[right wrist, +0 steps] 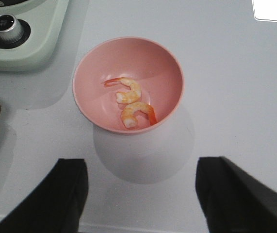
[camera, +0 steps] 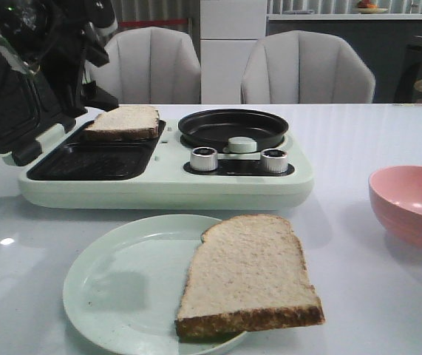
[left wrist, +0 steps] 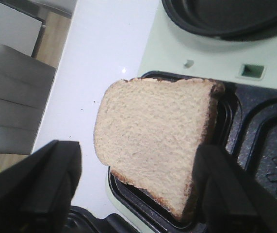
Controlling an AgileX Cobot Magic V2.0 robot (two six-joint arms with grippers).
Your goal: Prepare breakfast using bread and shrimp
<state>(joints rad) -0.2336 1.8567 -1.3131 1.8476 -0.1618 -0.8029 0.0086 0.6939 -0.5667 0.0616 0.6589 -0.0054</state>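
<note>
White tabletop (camera: 358, 140), frame right: 2 soft, slippery shrimp (right wrist: 131, 102) in pink bowl (right wrist: 87, 68), best pinched mid-body w/ spread-jawed right gripper (right wrist: 140, 194); left gripper (left wrist: 138, 189) likewise agape, empty.

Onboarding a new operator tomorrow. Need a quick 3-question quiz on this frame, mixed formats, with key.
1. True or false: both slices of bread are on the plate.
2. How many shrimp lie in the pink bowl?
A) one B) two C) four
3. Fill in: the round black pan on the breakfast maker holds ____ food.

Key
1. False. One slice lies on the plate, overhanging its rim; the other slice sits tilted on the sandwich grill, below the open left gripper.
2. B. The open right gripper hangs short of the bowl, holding nothing.
3. No.
</note>
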